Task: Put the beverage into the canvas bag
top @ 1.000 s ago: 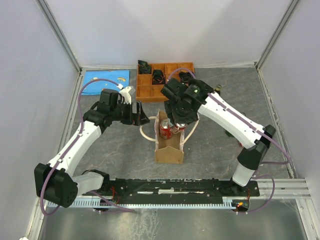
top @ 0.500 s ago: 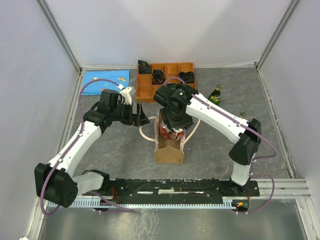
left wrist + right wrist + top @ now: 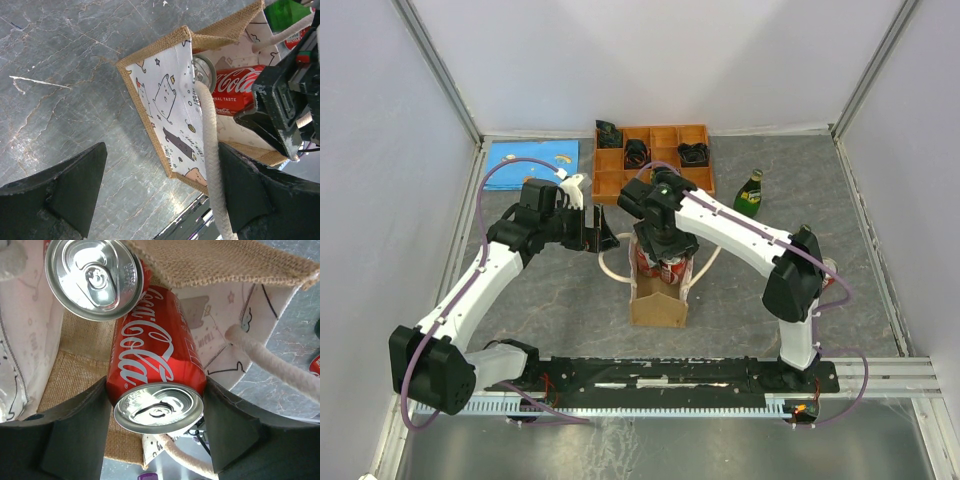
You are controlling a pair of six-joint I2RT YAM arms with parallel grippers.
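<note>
The canvas bag (image 3: 658, 305) stands open at the table's middle, with tan burlap outside, a white cartoon-print lining (image 3: 170, 100) and cream rope handles (image 3: 212, 150). My right gripper (image 3: 665, 250) is down in the bag's mouth, shut on a red Coca-Cola can (image 3: 150, 355), one finger on each side of it. A second cola can (image 3: 95, 277) is inside the bag beside it. My left gripper (image 3: 597, 235) is open just left of the bag, its jaws wide apart over the floor. One rope handle runs along its right finger (image 3: 250, 190).
An orange wooden compartment tray (image 3: 612, 182) with small dark items stands behind the bag. A green bottle (image 3: 750, 193) stands at the back right. A blue sheet (image 3: 530, 158) lies at the back left. Grey walls close in the table.
My right arm has lowered the can into the bag's mouth, uncovering the green bottle. The left arm has not moved.
</note>
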